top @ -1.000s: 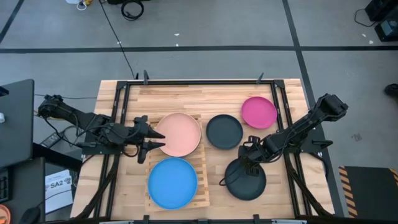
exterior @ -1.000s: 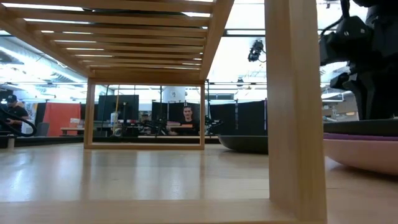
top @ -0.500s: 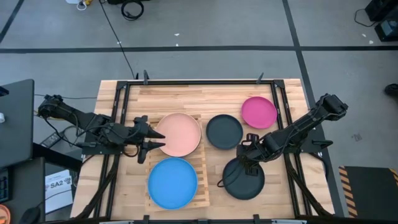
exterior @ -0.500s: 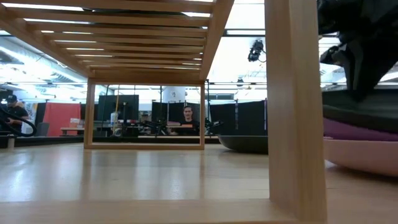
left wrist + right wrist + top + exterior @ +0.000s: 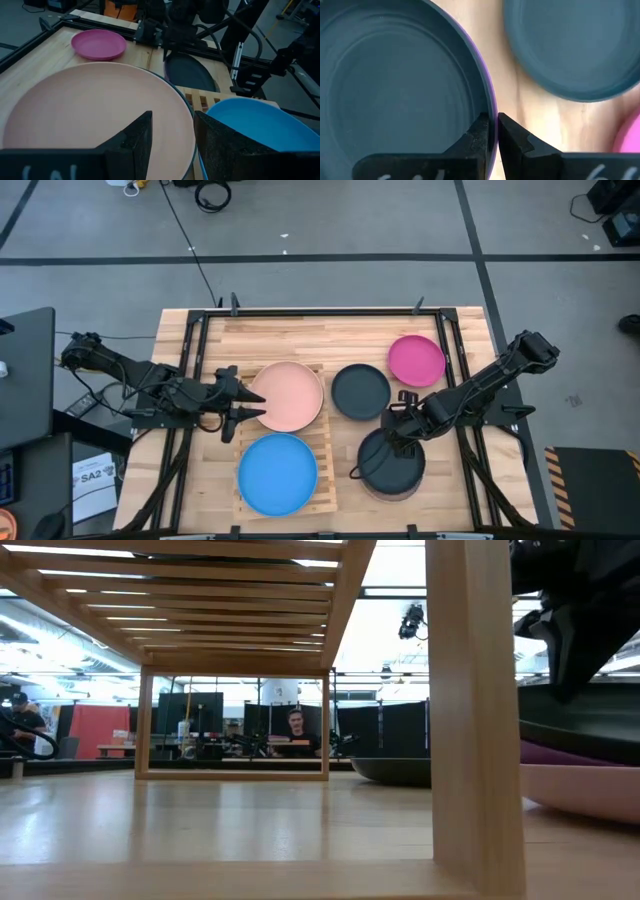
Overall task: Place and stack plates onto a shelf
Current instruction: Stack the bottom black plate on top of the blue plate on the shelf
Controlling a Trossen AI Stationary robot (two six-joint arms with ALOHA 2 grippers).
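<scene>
My right gripper is shut on a dark grey plate at the table's near right. This plate lies over a purple plate and a pale pink plate. My left gripper is open at the left rim of the salmon plate; I cannot tell if it touches. The salmon plate and a blue plate lie on the slatted wooden shelf. A teal rim shows under the salmon plate. My right gripper pinches the dark grey plate's far rim between its two fingers, one over the plate's inside and one outside the rim. The fingers point down. The plate is tilted, its far rim raised and its near part over the stack; the purple rim runs close beside.
A second dark grey plate and a magenta plate lie on the table at the far right, close to my right arm. The shelf's legs and slats fill the low view. People sit in the room behind.
My right gripper has risen with the dark grey plate's far rim. The plate, which lay flat on the purple one, is now tipped up at that side and has shifted slightly toward the far left, baring the pale plate's near edge.
</scene>
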